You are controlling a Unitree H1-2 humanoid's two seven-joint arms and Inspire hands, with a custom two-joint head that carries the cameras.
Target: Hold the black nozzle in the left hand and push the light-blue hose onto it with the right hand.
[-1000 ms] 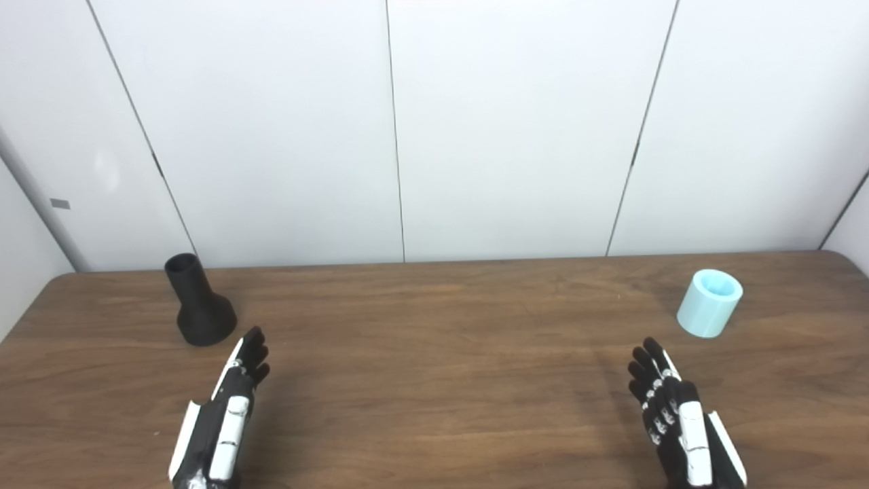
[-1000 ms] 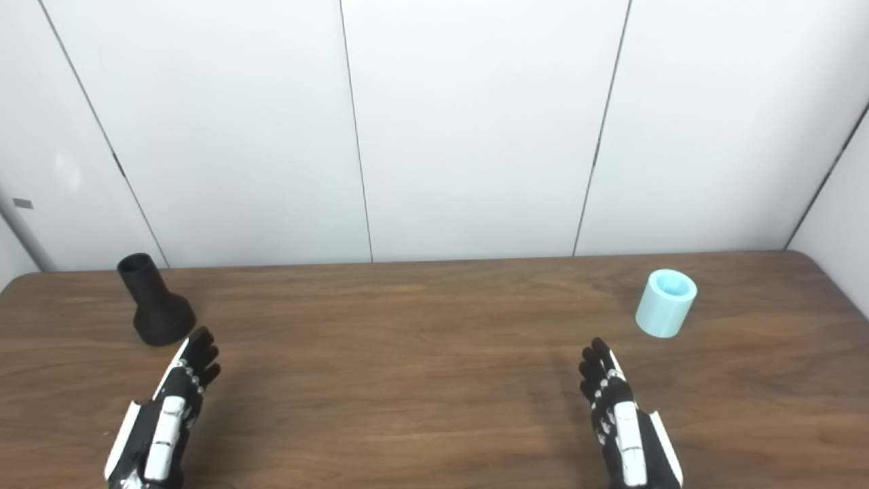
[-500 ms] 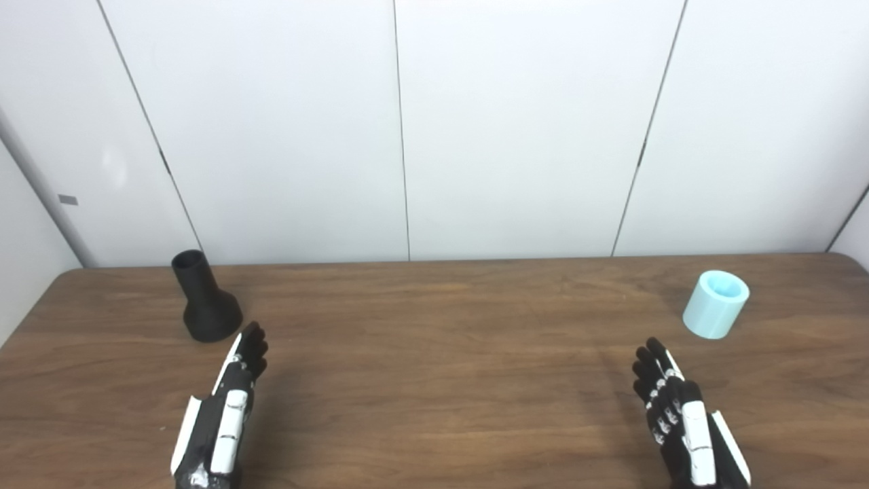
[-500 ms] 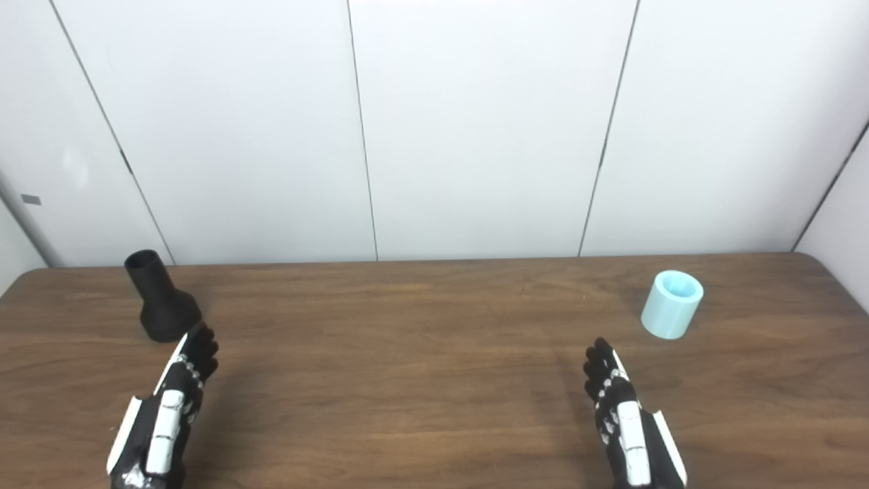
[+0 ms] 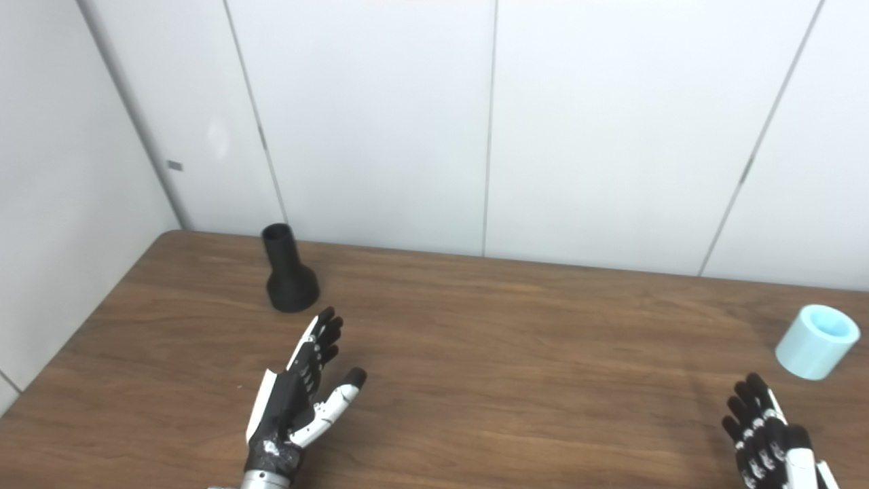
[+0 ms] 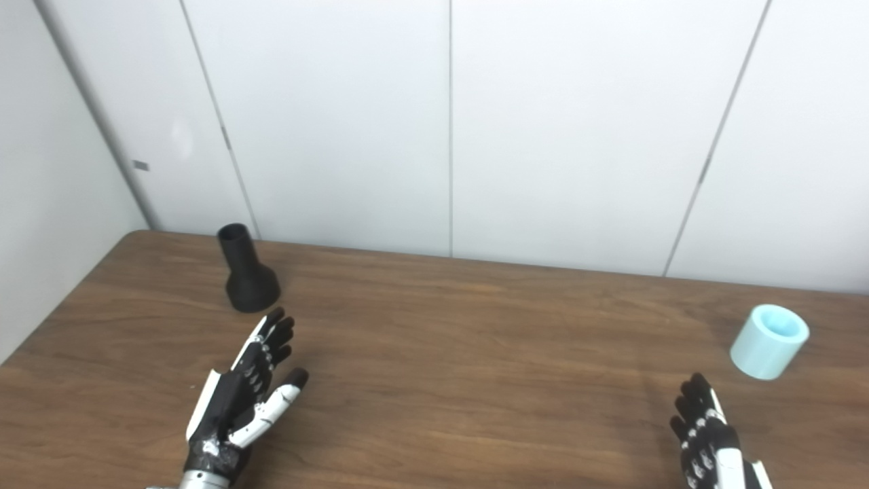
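Note:
The black nozzle (image 5: 290, 279) stands upright on its flared base near the table's far left, narrow end up. My left hand (image 5: 302, 390) hovers just in front of it, open, fingers stretched toward it and thumb spread out to the right; it holds nothing. The light-blue hose piece (image 5: 817, 341), a short hollow cylinder, stands at the right side of the table. My right hand (image 6: 706, 438) is low at the bottom right, open and empty, fingers pointing up toward the hose with a gap between them.
The brown wooden table (image 5: 516, 360) has a rounded far-left corner. White wall panels (image 5: 489, 122) rise directly behind its far edge, and a side wall (image 5: 61, 204) closes the left.
The camera has turned left, so the whole picture shifted right. My left hand has rolled and spread its thumb outward. The right hand sits lower in the picture.

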